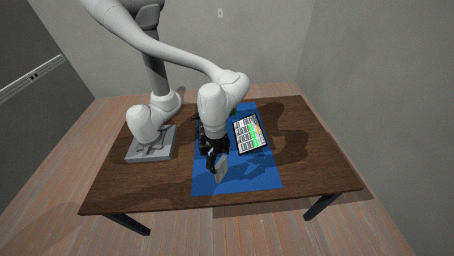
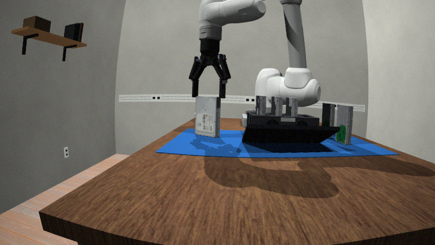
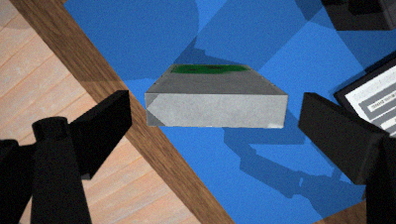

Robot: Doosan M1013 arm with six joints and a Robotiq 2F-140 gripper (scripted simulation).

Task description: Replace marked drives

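My gripper (image 1: 219, 161) (image 2: 209, 96) (image 3: 215, 108) is open and points down. Its fingers stand on either side of the top of a grey drive (image 1: 221, 170) (image 2: 205, 117) (image 3: 218, 110), with a gap at both sides in the wrist view. That drive stands upright on the blue mat (image 1: 270, 182) (image 2: 176, 146) (image 3: 119, 30). The black dock (image 2: 307, 121) (image 3: 361, 17) holds three visible drives; the screen and arm hide parts of it. The screen (image 1: 249, 133) (image 2: 289, 134) (image 3: 381, 106) shows three green fields and an orange one; its text is too small to read.
Beyond the dock, a dark upright drive (image 2: 328, 114) and a grey drive (image 2: 344, 121) with a green board stand close together. The tilted screen stands alongside the dock. The wooden table's edge (image 3: 153, 144) runs near the gripper. The arm's base plate (image 1: 165, 149) is at the left.
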